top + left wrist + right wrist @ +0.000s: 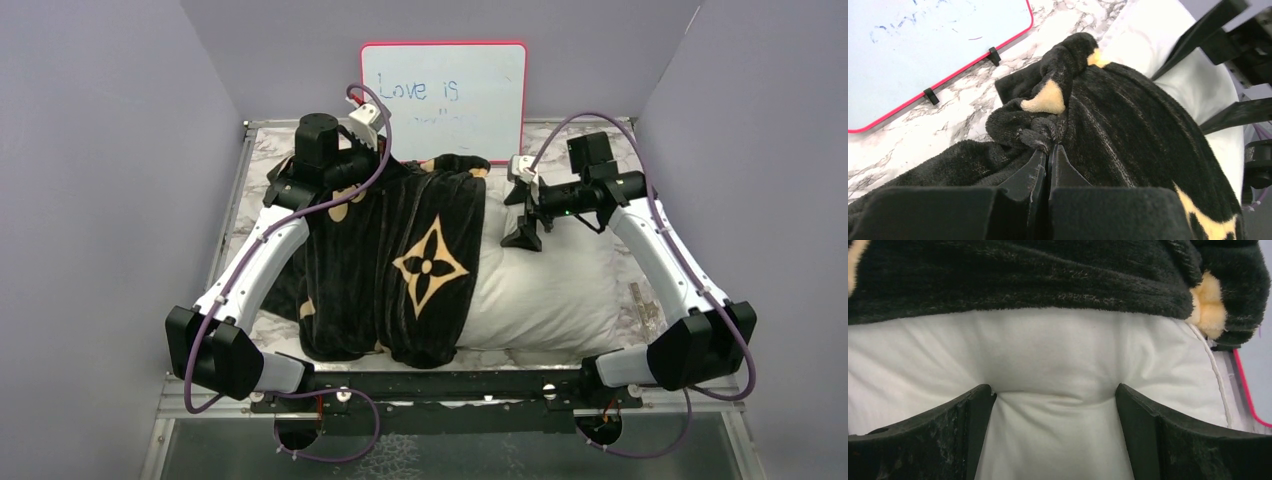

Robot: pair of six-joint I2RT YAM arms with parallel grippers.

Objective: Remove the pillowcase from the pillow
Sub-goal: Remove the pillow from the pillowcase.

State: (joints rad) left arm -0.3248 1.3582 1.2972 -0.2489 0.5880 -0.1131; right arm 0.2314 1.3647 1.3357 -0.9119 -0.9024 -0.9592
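The black pillowcase point(400, 260) with tan flower motifs covers the left half of the white pillow point(550, 290), whose right half lies bare. At the back left, my left gripper point(388, 158) is shut on a bunched fold of the pillowcase point(1128, 130); its jaws point(1049, 147) meet tip to tip in the velvet. My right gripper point(522, 236) stands wide open on the bare pillow point(1058, 355). Its fingertips point(985, 392) press down into the stuffing, which bulges between them. The pillowcase hem point(1023, 280) lies just beyond the right gripper point(1055, 390).
A pink-framed whiteboard point(445, 90) leans on the back wall, close behind the bunched fabric point(923, 45). The marble tabletop point(255, 170) is walled in by grey panels left and right. The pillow fills most of the table's width.
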